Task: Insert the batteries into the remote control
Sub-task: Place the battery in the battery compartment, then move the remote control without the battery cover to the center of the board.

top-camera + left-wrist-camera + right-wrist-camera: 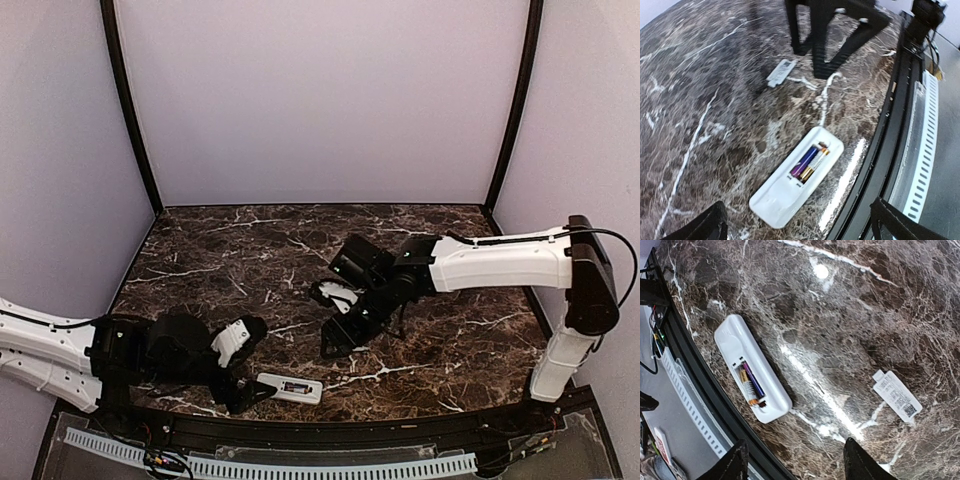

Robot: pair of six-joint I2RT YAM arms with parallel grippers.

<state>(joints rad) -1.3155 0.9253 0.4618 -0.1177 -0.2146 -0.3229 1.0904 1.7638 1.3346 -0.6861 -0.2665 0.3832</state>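
The white remote control [795,183] lies back up near the table's front edge, also seen from above [290,388] and from the right wrist [751,368]. Two batteries [810,161] lie side by side in its open recess [751,385]. My left gripper [800,225] is open wide just short of the remote, and its fingers touch nothing. It sits left of the remote in the top view [243,388]. My right gripper [797,462] hangs open and empty above the marble, at mid-table [348,338].
A small flat white cover piece [896,396] lies on the marble to the right of the remote, close to the right gripper's fingers [781,73]. The black table rim and a white slotted cable duct [920,145] run along the front edge.
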